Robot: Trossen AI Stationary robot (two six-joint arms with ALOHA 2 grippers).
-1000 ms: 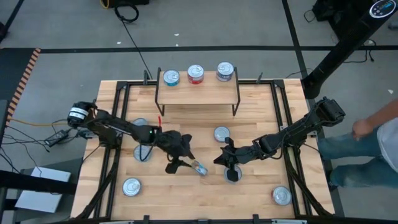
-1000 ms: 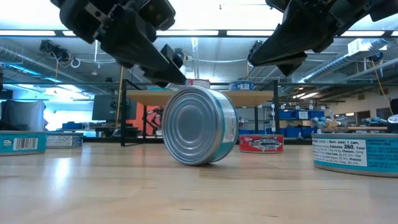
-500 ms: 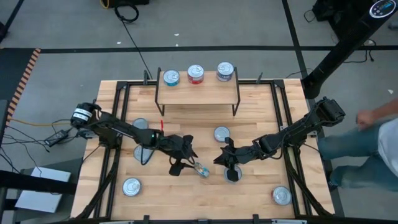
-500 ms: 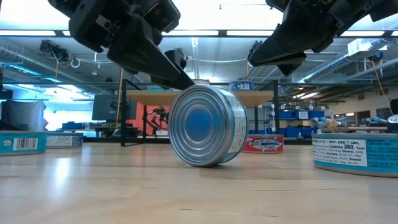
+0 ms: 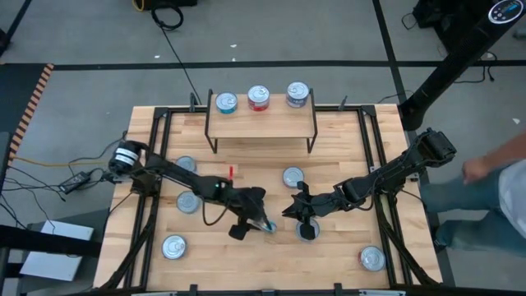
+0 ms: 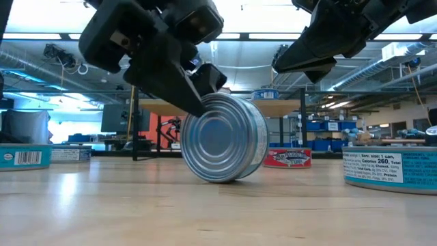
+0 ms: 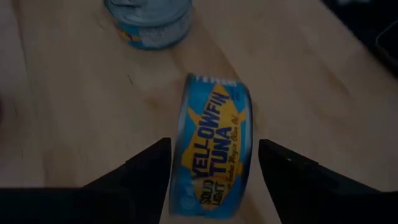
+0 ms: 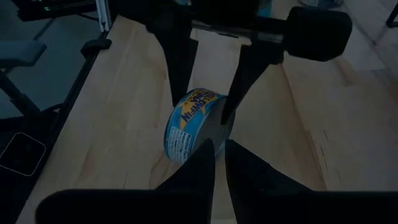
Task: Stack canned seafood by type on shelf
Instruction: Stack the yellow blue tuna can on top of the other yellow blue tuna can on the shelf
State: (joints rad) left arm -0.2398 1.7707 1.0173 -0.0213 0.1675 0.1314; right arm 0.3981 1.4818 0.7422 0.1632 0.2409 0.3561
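Right now my left gripper (image 5: pixel 256 220) straddles the blue-and-yellow yellowfin tuna tin (image 7: pixel 214 149), jaws wide, not clamped. It stands on edge mid-table toward six o'clock, axis crossing the fingers. My right gripper (image 5: pixel 297 206) waits nearly shut near mid-table, just right of the left one.

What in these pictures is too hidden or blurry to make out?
- Left gripper and tipped tuna can: the left wrist view doesn't settle whether the fingers touch it.
- Can under the right gripper, high view: arm hides it.
- Three cans on the shelf: labels too small.
- Person: cut off by the edge.
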